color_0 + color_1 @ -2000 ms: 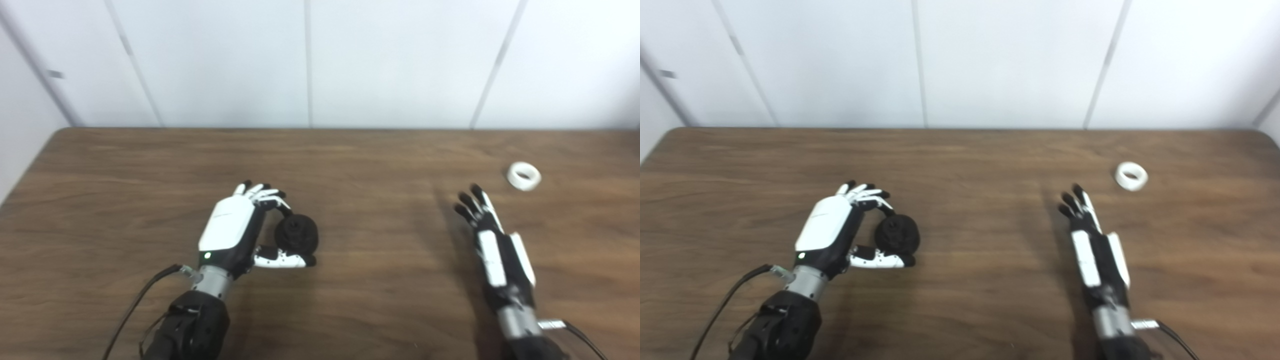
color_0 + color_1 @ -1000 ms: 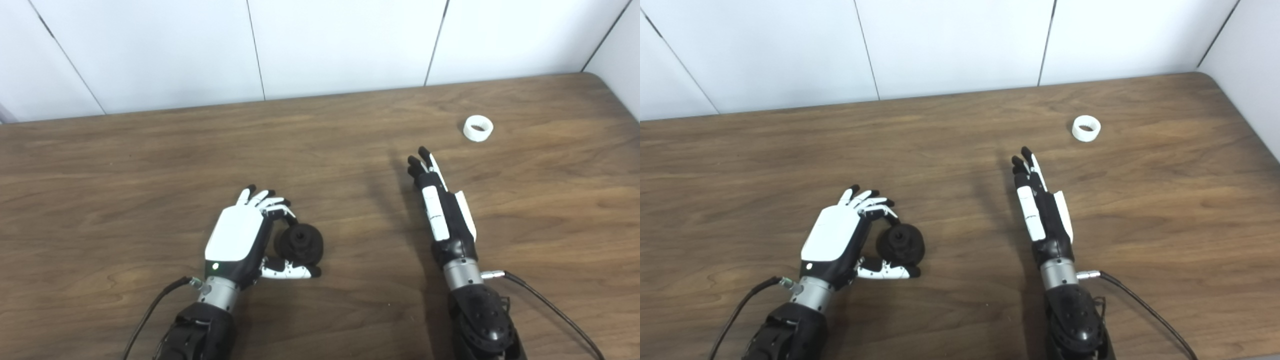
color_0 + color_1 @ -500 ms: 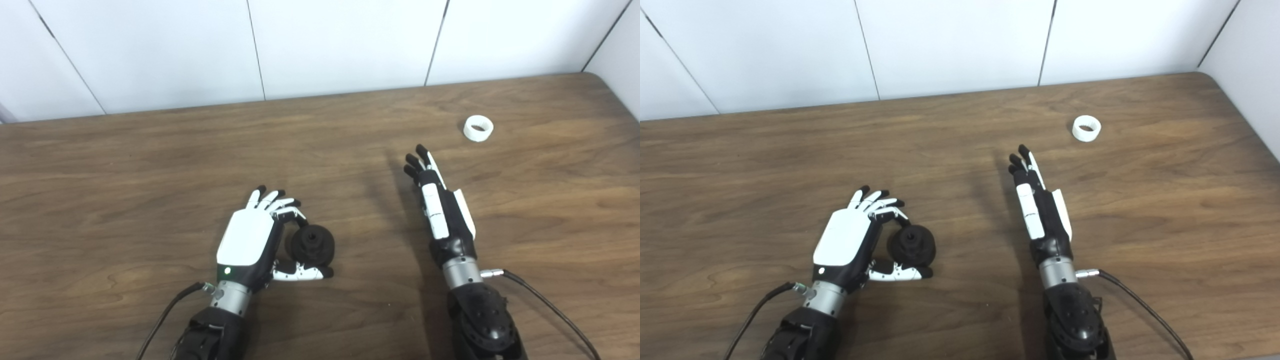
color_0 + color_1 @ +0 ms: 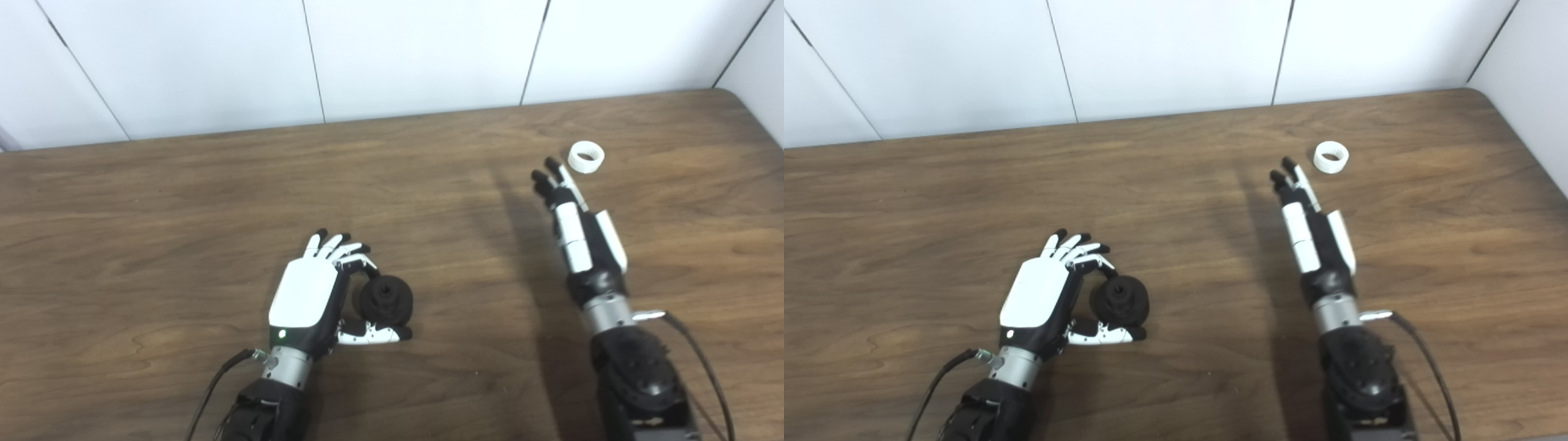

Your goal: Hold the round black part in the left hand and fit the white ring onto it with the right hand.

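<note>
The round black part (image 4: 386, 300) rests low on the wooden table (image 4: 184, 202), left of centre. My left hand (image 4: 309, 294) is curled on it, fingertips on its far side and thumb under its near side. The white ring (image 4: 585, 157) lies flat at the far right of the table. My right hand (image 4: 579, 233) is open and edge-on, fingers stretched straight toward the ring. Its fingertips (image 4: 553, 166) stop a short way left of and just nearer than the ring, not touching it.
A white panelled wall (image 4: 429, 55) runs along the table's far edge. The table's rounded far right corner (image 4: 1488, 98) is well to the right of the ring and farther back. Cables trail from both wrists toward the picture's bottom edge.
The camera shifted between two seconds and one second ago. Since then my right hand has reached forward and right, close to the ring. My left hand slid slightly right with the black part.
</note>
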